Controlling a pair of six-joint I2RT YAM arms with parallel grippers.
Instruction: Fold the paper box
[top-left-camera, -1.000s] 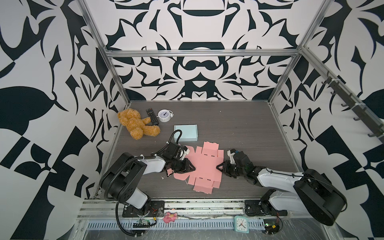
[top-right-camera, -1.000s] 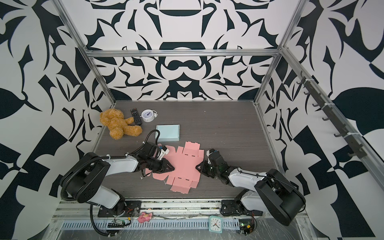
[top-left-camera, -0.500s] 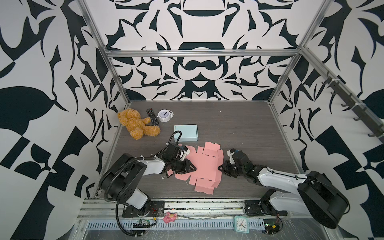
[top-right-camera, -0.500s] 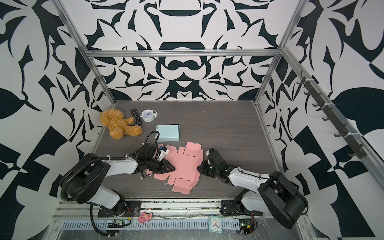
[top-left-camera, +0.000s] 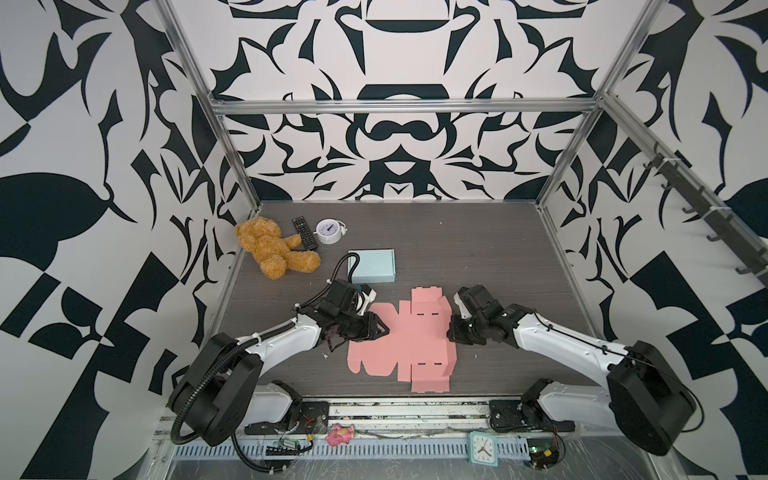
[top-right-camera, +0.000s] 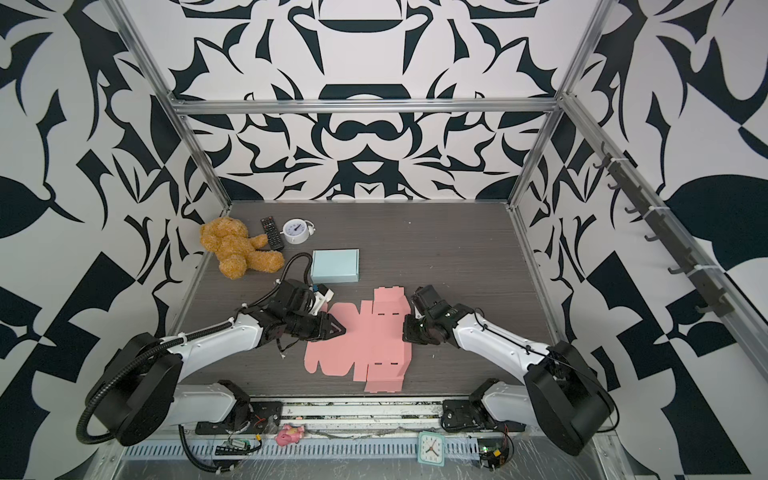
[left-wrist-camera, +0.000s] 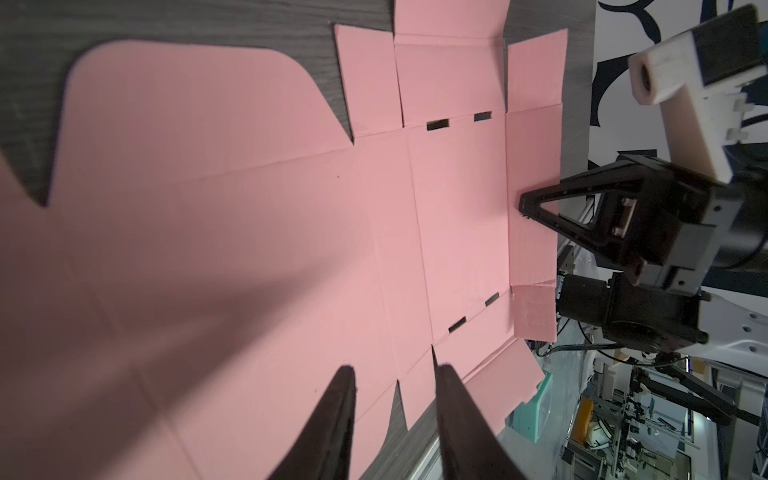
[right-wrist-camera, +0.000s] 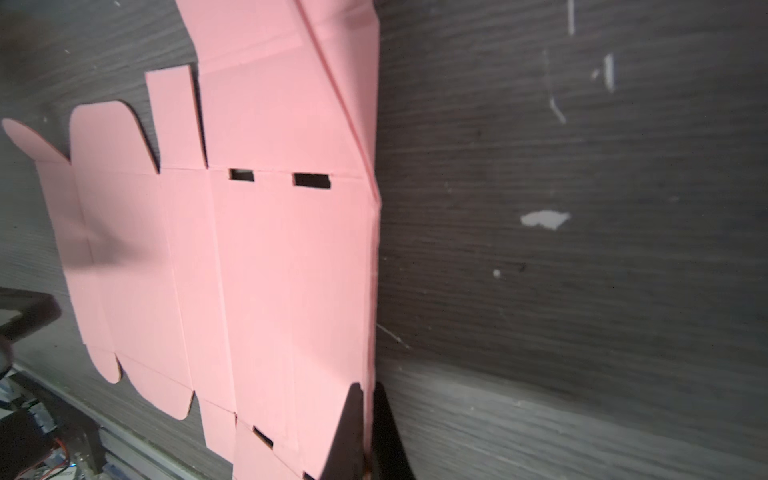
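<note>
The right gripper (top-left-camera: 451, 332) clamps the right edge (slightly raised) of a pink box blank (top-left-camera: 409, 336); across it, the left gripper (top-left-camera: 385, 330), fingers apart, hovers over the left flap.

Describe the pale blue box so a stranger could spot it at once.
Start at the dark table, at its far left where the teddy bear lies. Just right of the bear, and just beyond the flat pink sheet, sits the blue box. It is the only closed, folded box, and the only pale blue thing on the table.
</note>
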